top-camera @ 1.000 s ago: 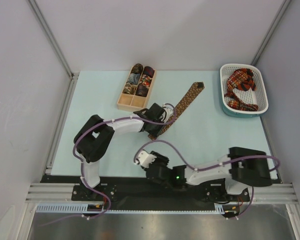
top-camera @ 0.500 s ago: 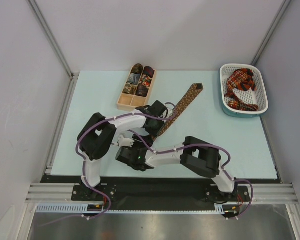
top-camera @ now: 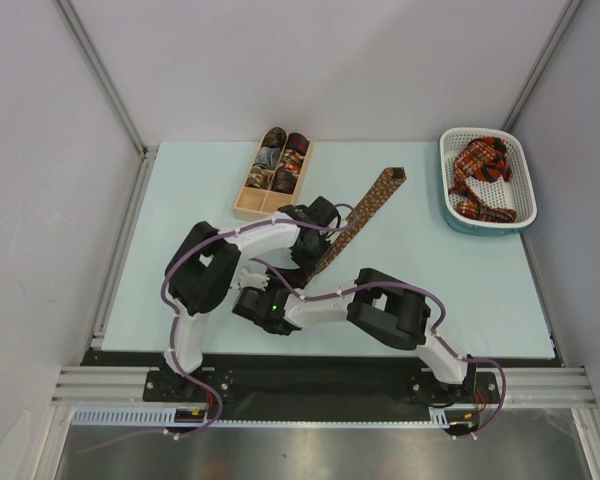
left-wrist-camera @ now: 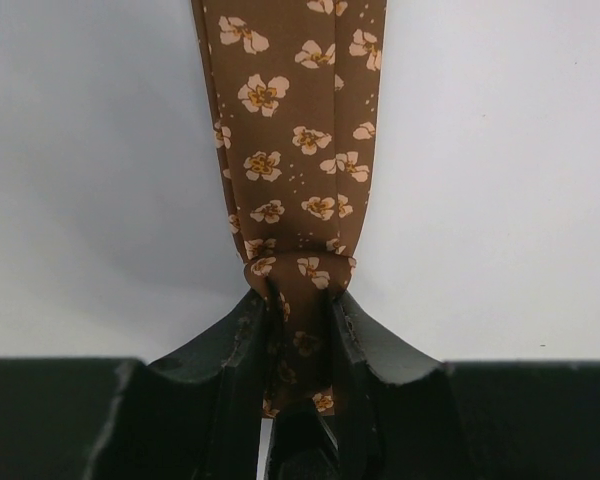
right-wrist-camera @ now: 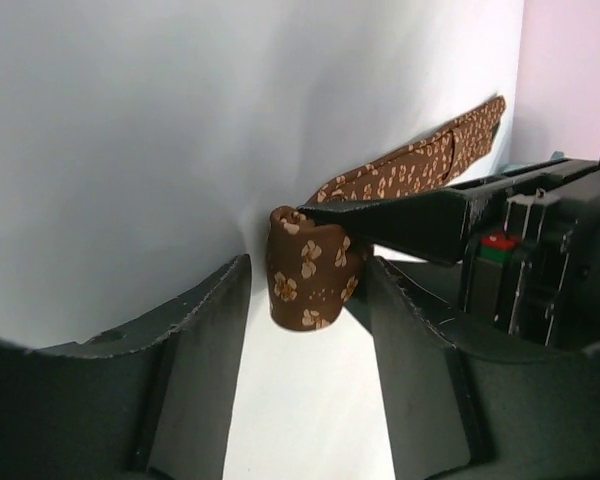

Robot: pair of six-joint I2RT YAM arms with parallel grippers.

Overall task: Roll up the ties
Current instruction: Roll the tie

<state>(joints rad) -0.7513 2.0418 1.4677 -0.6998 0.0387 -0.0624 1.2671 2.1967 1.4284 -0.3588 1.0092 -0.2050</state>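
We are pinching the brown floral tie (left-wrist-camera: 290,150) in our left gripper (left-wrist-camera: 298,300); its length is running away across the table (left-wrist-camera: 500,150), while our right gripper (right-wrist-camera: 308,272), jaws apart, is straddling its rolled end (right-wrist-camera: 302,290).

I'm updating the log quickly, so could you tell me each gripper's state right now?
Left gripper: closed on the brown tie.
Right gripper: open around the tie's rolled end, not gripping.
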